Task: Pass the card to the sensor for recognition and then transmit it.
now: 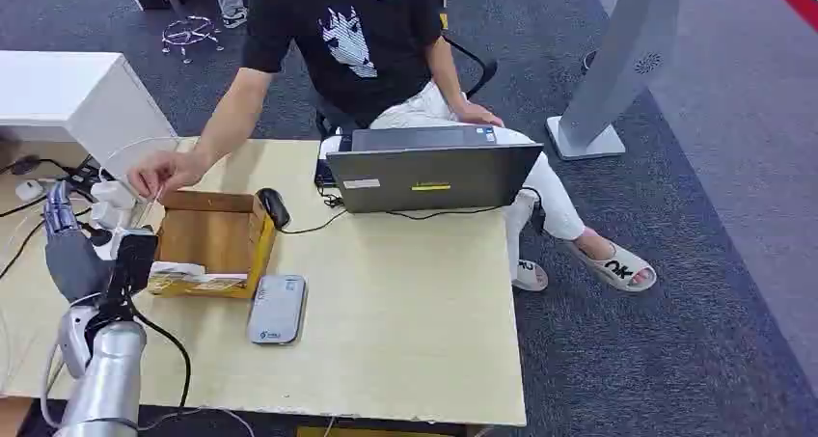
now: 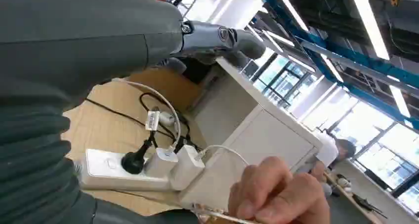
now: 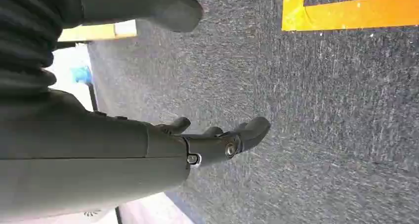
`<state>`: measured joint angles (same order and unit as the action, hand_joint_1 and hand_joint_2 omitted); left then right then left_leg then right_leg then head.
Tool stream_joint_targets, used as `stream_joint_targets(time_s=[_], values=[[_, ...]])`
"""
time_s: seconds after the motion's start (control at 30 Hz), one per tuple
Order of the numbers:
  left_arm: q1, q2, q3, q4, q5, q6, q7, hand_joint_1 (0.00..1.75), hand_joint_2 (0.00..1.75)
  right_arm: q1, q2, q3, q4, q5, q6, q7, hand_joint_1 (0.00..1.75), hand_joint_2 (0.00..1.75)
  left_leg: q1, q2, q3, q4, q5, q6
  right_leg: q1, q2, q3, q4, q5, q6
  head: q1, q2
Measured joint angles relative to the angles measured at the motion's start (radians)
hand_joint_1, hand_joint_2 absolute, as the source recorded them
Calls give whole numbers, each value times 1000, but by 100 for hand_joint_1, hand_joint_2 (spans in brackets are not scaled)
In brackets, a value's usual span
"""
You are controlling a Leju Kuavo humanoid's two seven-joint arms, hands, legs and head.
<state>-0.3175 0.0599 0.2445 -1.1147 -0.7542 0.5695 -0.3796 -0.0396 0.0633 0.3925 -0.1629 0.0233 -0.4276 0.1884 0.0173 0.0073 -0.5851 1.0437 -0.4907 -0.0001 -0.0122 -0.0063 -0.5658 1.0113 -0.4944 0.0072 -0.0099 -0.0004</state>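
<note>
Two hands are mine: my left hand (image 1: 69,249) is raised above the near left corner of the surface (image 1: 405,331), just beside the cardboard box (image 1: 214,239), with its fingers extended and grasping nothing. I judge this posture to be a receiving position, palm kept free for a handover. My right hand (image 3: 217,140) hangs at my side over grey carpet, fingers loosely apart, also grasping nothing; it has no role at this stage.

A person's hand (image 1: 159,174) reaches over the far edge of the box, close to my left hand. In the left wrist view that hand pinches a thin, pale, flat item, which I take to be the card (image 2: 217,215); only its edge is visible, so no print or colour can be stated.

The sensor (image 1: 277,309), a flat grey-white pad with rounded corners, lies on the surface touching the box's near right corner, within my left hand's reach, presumably so the card can be presented directly.
</note>
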Motion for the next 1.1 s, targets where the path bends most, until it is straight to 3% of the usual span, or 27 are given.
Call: stream_joint_targets(time_s=[0.63, 0.9, 1.1], values=[[25, 0, -39, -2, 14, -51, 0, 175, 175, 0, -1, 14, 0, 10, 4, -3, 0, 175, 0, 0, 0, 0, 0, 0, 0, 0, 0, 0, 0, 0, 0, 0], [45, -10, -88, -52, 22, -110, 3, 175, 175, -1, -1, 15, 0, 11, 5, -4, 0, 175, 0, 0, 0, 0, 0, 0, 0, 0, 0, 0, 0, 0, 0, 0], [74, -39, -166, -142, 13, -206, 5, 175, 175, -2, -1, 16, 0, 11, 7, -8, 0, 175, 0, -1, 0, 0, 0, 0, 0, -1, 0, 0, 0, 0, 0, 0]])
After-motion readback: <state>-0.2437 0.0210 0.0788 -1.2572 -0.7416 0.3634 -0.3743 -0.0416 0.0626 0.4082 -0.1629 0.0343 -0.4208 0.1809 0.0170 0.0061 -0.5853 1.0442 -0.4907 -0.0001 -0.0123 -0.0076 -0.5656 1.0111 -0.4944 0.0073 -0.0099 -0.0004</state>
